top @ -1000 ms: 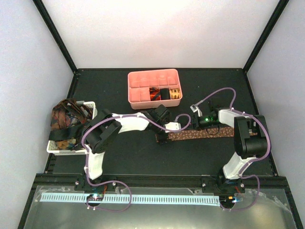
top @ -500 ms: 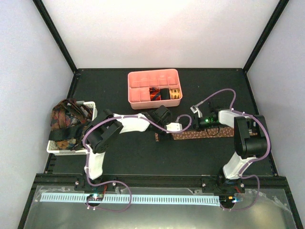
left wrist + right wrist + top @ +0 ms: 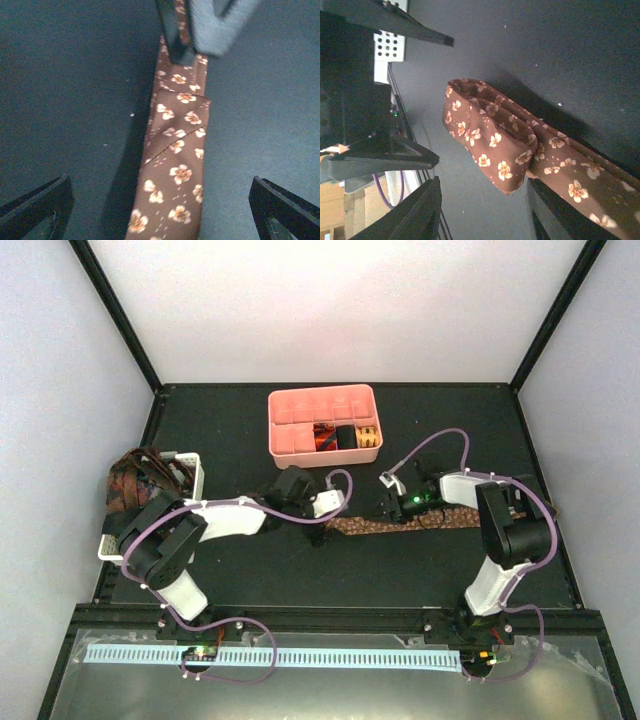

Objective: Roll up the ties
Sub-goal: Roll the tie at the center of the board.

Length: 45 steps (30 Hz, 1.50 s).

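You are partway through. Three rolled ties (image 3: 345, 436), red-orange, black and gold, sit in compartments of the pink tray (image 3: 300, 400) at upper centre. The brown tie (image 3: 365, 526) lies stretched flat across the middle of the table (image 3: 250, 575) with only its first fold turned over, so its roll is barely begun. Your left gripper (image 3: 160, 200) is spread wide, straddling the tie without touching it. Your right gripper (image 3: 484, 185) stands half apart around the folded end with a gap on one side, and it does not look clamped. A heap of unrolled ties (image 3: 140, 490) waits in the white basket (image 3: 192, 462) at the left edge.
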Available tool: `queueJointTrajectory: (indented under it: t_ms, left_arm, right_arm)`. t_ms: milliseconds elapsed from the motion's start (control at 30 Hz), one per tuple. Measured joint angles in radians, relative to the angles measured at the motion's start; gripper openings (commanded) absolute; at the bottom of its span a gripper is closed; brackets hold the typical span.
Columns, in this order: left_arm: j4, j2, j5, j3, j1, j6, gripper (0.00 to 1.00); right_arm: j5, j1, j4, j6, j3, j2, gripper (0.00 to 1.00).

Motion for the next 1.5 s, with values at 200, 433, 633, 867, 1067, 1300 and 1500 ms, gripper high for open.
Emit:
queueJointTrajectory:
  t_ms: [200,433,633,867,1067,1300,1500]
  left_arm:
    - [0.194,-0.026,0.032,-0.136,0.039,-0.072,0.99]
    - [0.329,-0.009,0.067,-0.21,0.048,-0.09,0.99]
    - [0.364,0.039,0.092,-0.209,0.049,-0.092,0.94]
    - [0.364,0.073,0.106,-0.204,0.049,-0.11,0.88]
    - [0.336,0.073,0.094,-0.201,0.049,-0.119,0.75]
    - [0.309,0.072,0.09,-0.181,0.05,-0.101,0.7]
    - [0.304,0.072,0.092,-0.171,0.049,-0.042,0.52]
  right_arm:
    - [0.052,0.048,-0.004,-0.002,0.011,0.05,0.51]
    - [0.088,0.053,-0.005,0.007,0.05,0.063,0.46]
    - [0.087,0.074,-0.006,0.009,0.068,0.085,0.43]
    - [0.097,0.087,-0.004,0.015,0.08,0.128,0.2]
    - [0.132,0.087,-0.008,0.008,0.09,0.161,0.06]
    - [0.132,0.087,-0.02,-0.003,0.104,0.174,0.02]
    - [0.127,0.086,-0.028,-0.004,0.113,0.185,0.02]
